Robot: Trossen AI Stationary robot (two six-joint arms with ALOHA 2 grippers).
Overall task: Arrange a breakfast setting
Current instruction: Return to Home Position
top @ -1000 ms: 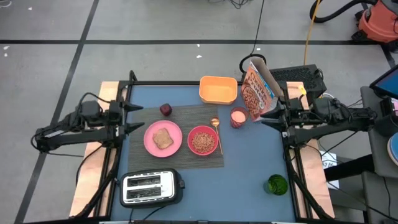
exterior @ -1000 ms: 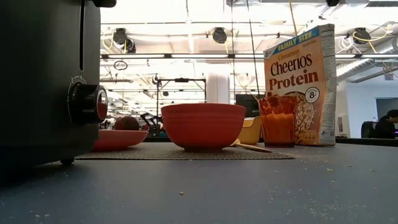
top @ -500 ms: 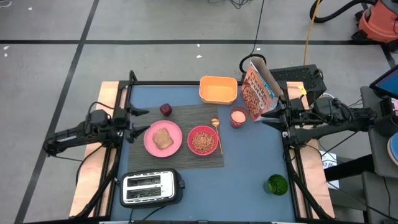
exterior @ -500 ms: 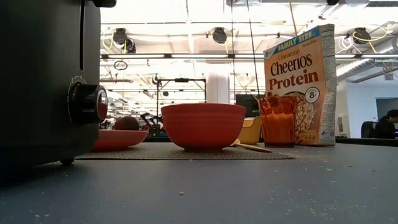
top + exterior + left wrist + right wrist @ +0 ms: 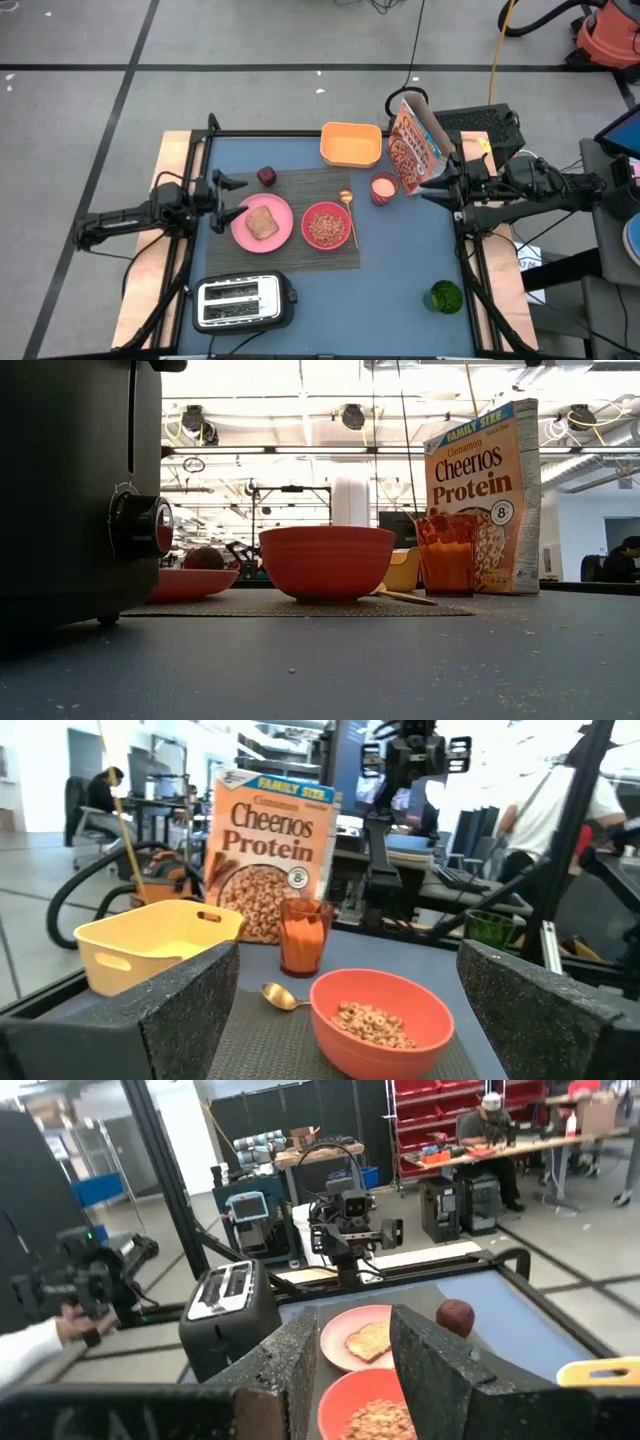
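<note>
High view shows the grey placemat [image 5: 300, 258] lying in the middle of the blue table [image 5: 400, 280] with the whole setting on or beside it. The pink plate [image 5: 241, 228] sits on the mat's left part and carries the toast slice [image 5: 263, 222]. Just to its right stands the pink bowl [image 5: 304, 226], filled with cereal. The gold spoon [image 5: 350, 222] lies on the mat just right of the bowl, and the dark red fruit [image 5: 266, 176] rests at the mat's far edge.

Judging by this, the arranging looks finished and only parking the arms remains. The left gripper [image 5: 235, 198] hangs just beside the plate's left rim with its fingers spread wide and nothing between them, so that arm seems not yet home. The right gripper [image 5: 432, 186] waits at the table's right edge beside the cereal box [image 5: 413, 145], its fingers a little apart and empty.

Around the mat stand an orange glass [image 5: 383, 188], a yellow bin [image 5: 351, 144] and the toaster [image 5: 245, 300].

At table height the toaster blocks the left side, the toast is hidden, and only the spoon's handle shows. A green object [image 5: 446, 296] at the near right corner is hard to identify.
</note>
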